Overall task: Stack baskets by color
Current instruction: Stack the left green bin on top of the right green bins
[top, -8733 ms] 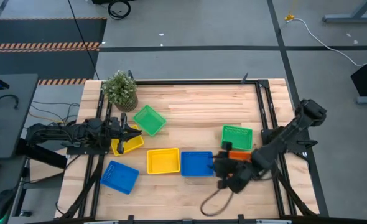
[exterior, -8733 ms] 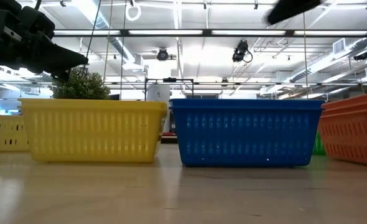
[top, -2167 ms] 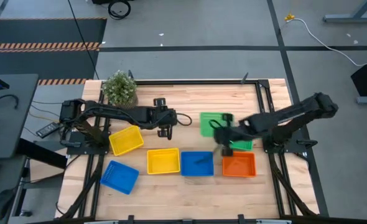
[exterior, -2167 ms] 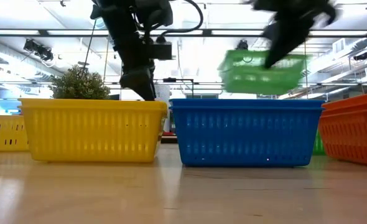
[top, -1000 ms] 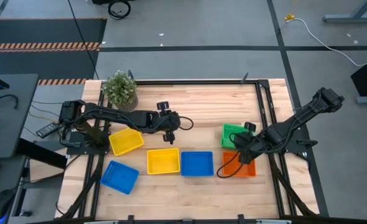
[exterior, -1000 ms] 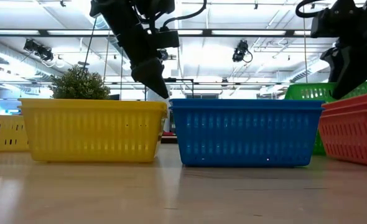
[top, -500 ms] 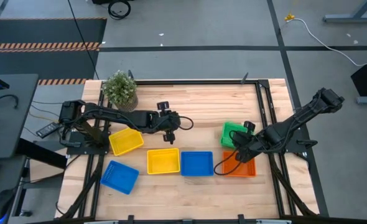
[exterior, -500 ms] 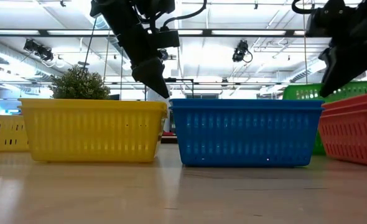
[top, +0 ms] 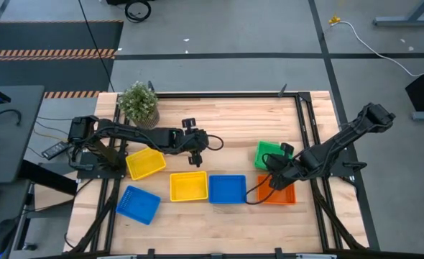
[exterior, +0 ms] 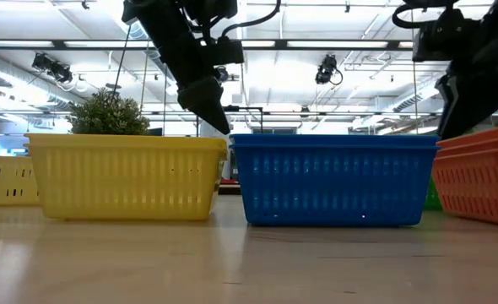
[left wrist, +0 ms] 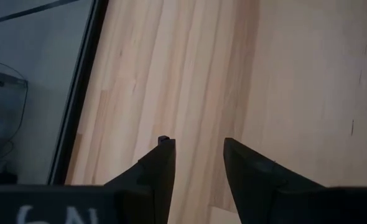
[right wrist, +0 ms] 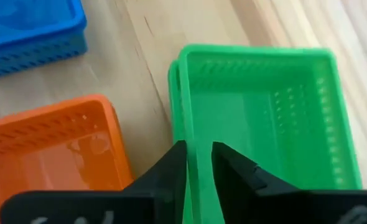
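Note:
Two green baskets (top: 268, 152) (right wrist: 264, 124) sit nested on the table at the right, with an orange basket (top: 280, 194) (right wrist: 46, 149) just nearer. My right gripper (top: 274, 167) (right wrist: 199, 152) is above the green stack's near long side. It is narrowly open, one finger outside the upper basket's wall and one inside. My left gripper (top: 196, 156) (left wrist: 199, 146) hangs open over bare wood at mid-table, holding nothing. A blue basket (top: 227, 188) and a yellow basket (top: 189, 185) stand side by side near the front. My right gripper comes slanting down from the right side, its fingers (right wrist: 177, 162) standing on either side of the upper green basket's long wall (right wrist: 188, 134). Whether they touch that wall cannot be told. The basket rests in the lower green one.
Another yellow basket (top: 145, 163) and another blue basket (top: 138, 204) lie at the left, and a potted plant (top: 138, 103) stands at the far left corner. A black cable loop (top: 254, 196) hangs by the right arm. Bare wood lies along the far half of the table.
The upper green basket has sunk. In the low view it stood above the blue basket's rim and now sits low behind it, down in the other green basket. My right gripper has moved across to the green stack and come lower. The left arm has reached out over mid-table.

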`<state>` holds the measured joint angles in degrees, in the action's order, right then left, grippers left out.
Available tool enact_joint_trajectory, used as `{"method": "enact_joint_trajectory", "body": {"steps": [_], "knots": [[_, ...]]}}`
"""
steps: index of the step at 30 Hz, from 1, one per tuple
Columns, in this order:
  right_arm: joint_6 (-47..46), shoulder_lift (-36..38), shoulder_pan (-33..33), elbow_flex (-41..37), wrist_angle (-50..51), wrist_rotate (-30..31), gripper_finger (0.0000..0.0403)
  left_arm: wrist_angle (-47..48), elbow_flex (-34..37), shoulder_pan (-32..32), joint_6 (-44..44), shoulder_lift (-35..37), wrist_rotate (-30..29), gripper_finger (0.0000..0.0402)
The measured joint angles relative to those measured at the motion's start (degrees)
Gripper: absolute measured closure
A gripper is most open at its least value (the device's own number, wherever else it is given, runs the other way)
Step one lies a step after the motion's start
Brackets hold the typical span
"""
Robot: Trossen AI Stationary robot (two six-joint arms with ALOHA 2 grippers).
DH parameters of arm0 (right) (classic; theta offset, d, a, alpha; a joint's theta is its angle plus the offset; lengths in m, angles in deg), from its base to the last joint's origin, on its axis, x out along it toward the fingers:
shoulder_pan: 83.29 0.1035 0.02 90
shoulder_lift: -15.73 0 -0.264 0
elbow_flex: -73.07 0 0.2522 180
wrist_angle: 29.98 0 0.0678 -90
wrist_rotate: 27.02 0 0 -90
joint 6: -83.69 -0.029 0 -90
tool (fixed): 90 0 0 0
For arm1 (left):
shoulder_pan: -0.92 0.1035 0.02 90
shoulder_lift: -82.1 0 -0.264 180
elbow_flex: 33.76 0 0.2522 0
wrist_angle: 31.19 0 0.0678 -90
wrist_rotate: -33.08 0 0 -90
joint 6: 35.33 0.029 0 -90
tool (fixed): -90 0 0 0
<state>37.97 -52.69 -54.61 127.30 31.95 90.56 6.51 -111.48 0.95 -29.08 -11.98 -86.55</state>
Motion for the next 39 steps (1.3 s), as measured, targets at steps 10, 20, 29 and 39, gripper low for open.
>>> {"method": "enact_joint_trajectory", "body": {"steps": [10, 20, 29, 39], "knots": [[-0.8, 3.1, 0.0, 0.0, -0.1, -6.4, 0.0279, 0.1, 0.0, 0.0, -0.1, 0.0, 0.2, 0.0260], [-2.0, 2.2, -2.7, 0.0, -7.7, 2.1, 0.0284, -0.1, 0.0, 0.0, -1.2, 0.0, 1.4, 0.0260], [5.8, -4.1, -11.0, 0.0, -9.2, -6.8, 0.0266, -0.1, 0.0, 0.0, -1.1, 0.0, 1.4, 0.0260], [19.2, -8.3, -15.2, 0.0, -8.4, -13.0, 0.0284, -0.2, 0.0, 0.0, -1.1, 0.0, 1.4, 0.0260]]}}
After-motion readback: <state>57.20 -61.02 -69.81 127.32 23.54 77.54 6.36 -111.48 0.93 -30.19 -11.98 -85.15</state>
